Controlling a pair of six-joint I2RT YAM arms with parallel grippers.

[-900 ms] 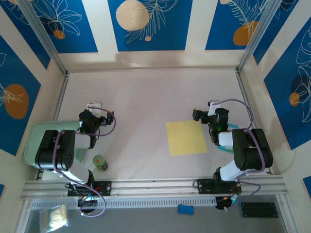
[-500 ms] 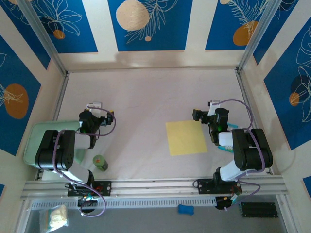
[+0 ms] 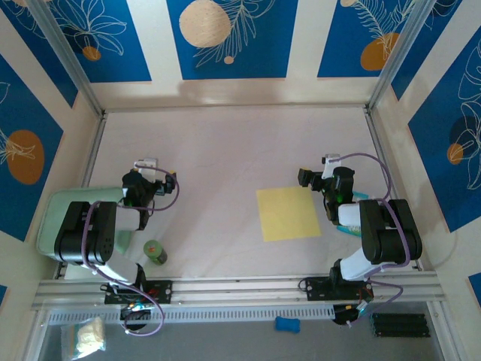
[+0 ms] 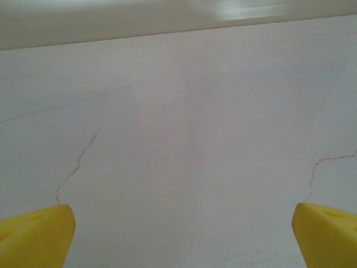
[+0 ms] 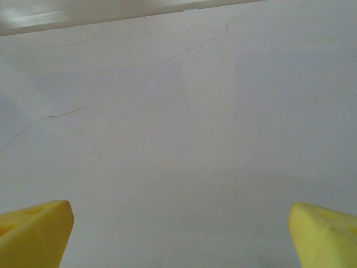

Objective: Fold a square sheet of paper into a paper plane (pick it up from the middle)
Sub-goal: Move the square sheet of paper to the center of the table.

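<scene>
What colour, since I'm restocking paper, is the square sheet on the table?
Pale yellow, plain; the square sheet shows best in the top external view.

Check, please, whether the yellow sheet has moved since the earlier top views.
No. The sheet lies at the same spot and angle relative to the near rail as before.

Matt paper, cracked tabletop
Flat square sheet of paper smooth, matt; table matt, hairline-cracked; metal rail at 6 o'clock.

Top camera looks straight down; wrist cameras face the table closely.
</scene>
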